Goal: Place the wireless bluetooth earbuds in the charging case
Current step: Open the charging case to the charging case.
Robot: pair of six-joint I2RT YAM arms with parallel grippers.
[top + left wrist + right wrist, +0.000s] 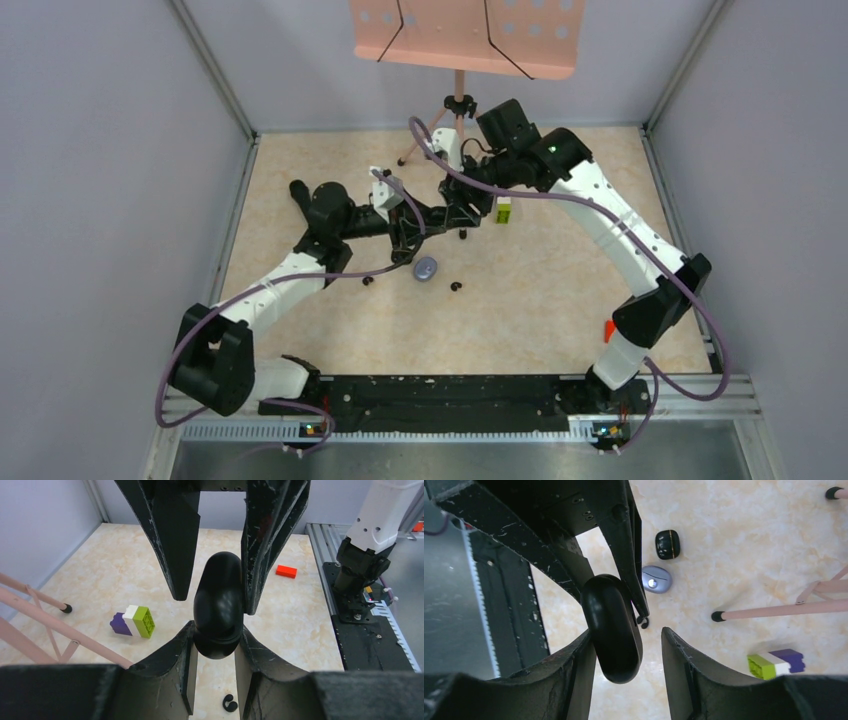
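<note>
Left gripper [218, 627]: clamping the black case [218, 605] low on its body and holding it off the table [100, 570].

Right gripper [625, 631]: jaws standing apart around the same case, with one finger touching its side and the other leaving a gap.

Step, as judged: readying the case, with loading not yet begun. The shell is looking shut, so the next move is likely calling for the right gripper to catch the lid edge and swing it up while the left is bracing the body. A slip on the smooth shell is the risk.

Earbuds: lying loose on the table, none in either gripper. One earbud [229, 702] is sitting just below the held case. Another earbud [368, 281] is lying left of the purple case [656, 579].

Containers:
- Black case: contents hidden.
- Purple case: resting on the table, lid state unclear.
- Second black case [667, 544]: lying just beyond the purple one and appearing shut along a gilt seam, nothing showing inside.
</note>
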